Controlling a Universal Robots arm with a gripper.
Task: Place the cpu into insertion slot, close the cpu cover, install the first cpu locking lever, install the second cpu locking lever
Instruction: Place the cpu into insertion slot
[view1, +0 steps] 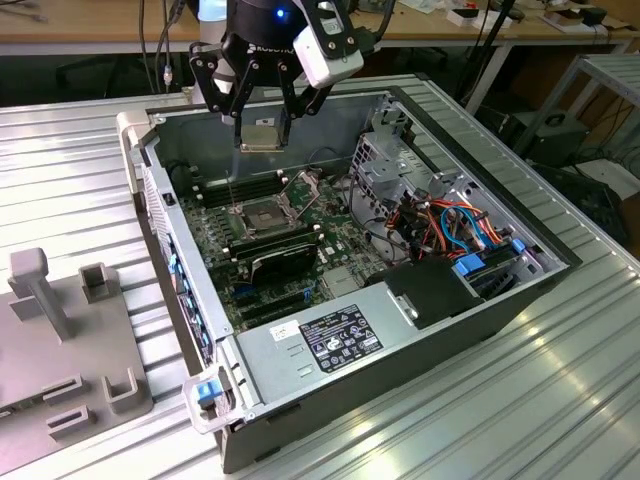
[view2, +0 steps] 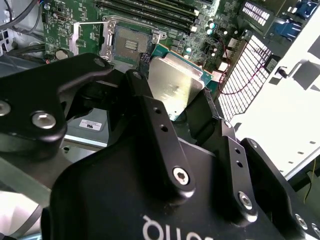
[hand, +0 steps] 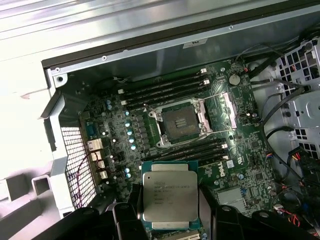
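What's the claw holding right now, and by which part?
The cpu, pinched by two opposite side edges in the claw, up in the air and not yet in the insertion slot.

End effector (view1: 263, 135) points straight down, clamped tight.

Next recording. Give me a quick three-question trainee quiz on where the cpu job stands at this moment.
1. True or false: the insertion slot is empty.
2. What does the gripper hold above the open case? A) nothing B) the cpu C) the cpu cover
3. Fill in: the cpu cover stands ____ (open or closed).

Key: 1 true; 2 B; 3 open.
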